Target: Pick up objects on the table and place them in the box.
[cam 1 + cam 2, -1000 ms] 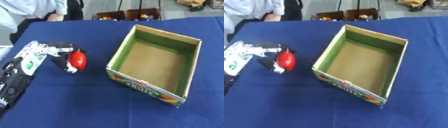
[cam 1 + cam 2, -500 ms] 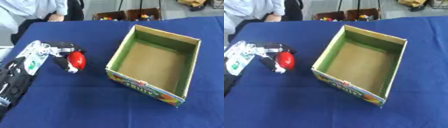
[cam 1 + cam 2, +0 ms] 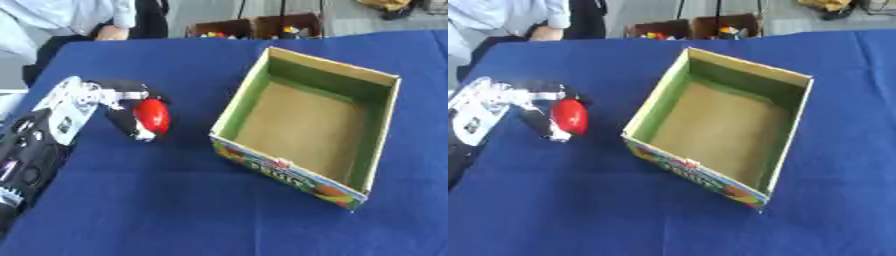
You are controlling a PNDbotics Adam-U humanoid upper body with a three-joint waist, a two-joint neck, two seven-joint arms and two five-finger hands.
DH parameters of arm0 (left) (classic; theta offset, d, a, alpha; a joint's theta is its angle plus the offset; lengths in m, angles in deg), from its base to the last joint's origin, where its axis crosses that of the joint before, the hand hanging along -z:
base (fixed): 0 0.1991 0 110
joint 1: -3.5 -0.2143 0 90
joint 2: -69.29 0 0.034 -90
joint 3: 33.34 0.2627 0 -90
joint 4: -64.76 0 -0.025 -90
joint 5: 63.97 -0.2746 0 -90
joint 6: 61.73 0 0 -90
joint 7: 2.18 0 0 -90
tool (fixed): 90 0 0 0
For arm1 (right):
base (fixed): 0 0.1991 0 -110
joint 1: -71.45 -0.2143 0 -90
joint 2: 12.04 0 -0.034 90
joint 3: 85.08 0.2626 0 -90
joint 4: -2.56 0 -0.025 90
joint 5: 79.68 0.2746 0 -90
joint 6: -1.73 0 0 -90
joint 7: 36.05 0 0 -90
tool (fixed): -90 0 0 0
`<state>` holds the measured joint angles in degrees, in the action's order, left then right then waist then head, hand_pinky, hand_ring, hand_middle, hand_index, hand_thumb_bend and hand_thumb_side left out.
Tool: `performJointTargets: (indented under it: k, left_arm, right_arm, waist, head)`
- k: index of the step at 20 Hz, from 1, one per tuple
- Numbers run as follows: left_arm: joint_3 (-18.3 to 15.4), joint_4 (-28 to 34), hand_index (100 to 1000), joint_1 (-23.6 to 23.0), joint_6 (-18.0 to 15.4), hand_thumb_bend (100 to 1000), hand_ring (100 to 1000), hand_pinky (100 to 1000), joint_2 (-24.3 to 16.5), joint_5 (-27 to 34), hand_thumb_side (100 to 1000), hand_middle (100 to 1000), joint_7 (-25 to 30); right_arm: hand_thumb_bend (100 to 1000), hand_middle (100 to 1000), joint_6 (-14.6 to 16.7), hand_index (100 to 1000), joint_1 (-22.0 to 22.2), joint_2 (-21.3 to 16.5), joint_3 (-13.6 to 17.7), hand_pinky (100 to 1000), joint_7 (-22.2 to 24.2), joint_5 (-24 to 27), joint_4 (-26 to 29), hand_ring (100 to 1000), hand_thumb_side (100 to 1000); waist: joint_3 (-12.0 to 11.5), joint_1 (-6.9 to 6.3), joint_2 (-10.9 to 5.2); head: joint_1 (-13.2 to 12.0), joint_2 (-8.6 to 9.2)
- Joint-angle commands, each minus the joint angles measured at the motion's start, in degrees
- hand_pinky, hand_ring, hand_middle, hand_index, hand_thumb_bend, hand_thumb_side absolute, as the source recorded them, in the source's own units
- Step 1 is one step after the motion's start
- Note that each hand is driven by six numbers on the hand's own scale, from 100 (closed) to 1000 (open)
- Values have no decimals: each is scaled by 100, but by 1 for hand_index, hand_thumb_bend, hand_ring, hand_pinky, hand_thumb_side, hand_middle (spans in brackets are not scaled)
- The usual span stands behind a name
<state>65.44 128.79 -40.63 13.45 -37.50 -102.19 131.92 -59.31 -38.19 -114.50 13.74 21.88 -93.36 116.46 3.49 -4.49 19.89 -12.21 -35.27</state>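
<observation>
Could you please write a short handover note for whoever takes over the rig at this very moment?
Left robot hand: fingers curled round a red object, left of the box on the blue table.
Right robot hand: not in view.
Box: open, its brown floor bare.
Done: the red object is gripped.
Left: carry it to the right over the box's near wall and release it inside.

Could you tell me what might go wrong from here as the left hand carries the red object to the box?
The left hand has its fingers curled round the red object, which bulges out of them; it might slip onto the blue table. The box has tall walls, so a low carry could strike the near-left wall and shove the box.
</observation>
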Motion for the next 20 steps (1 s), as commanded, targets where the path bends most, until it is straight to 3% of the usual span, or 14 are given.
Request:
performJointTargets:
  k: [1,5,8,13,20]
  left_arm:
    - [1,-57,812,3,74,399,679,457,-147,10,448,761,-10]
    - [6,-17,756,2,109,358,642,429,-173,-6,421,736,-27]
    - [9,19,780,-1,140,293,632,420,-186,-45,389,732,-48]
    - [-11,39,773,7,238,115,634,412,-204,-65,355,717,-111]
    - [-39,141,744,15,357,100,594,367,-233,-29,358,667,-263]
  right_arm:
    - [100,666,-7,752,-49,-88,61,709,-14,49,68,750,1000]
    - [100,666,-12,752,-42,-83,64,710,-15,53,68,751,1000]
    - [100,666,-18,752,-34,-79,66,710,-15,57,68,751,1000]
    - [100,666,-19,752,-29,-77,70,710,-18,69,68,751,1000]
    - [100,665,-20,752,-19,-73,76,710,-16,86,68,751,1000]
  waist:
    - [-1,-69,-11]
    - [-3,-69,-19]
    - [-15,-74,-30]
    - [-16,-81,-47]
    - [-21,-90,-68]
  head:
    - [-40,-75]
    - [-40,-78]
    - [-37,-86]
    - [-43,-101]
    - [-47,-116]
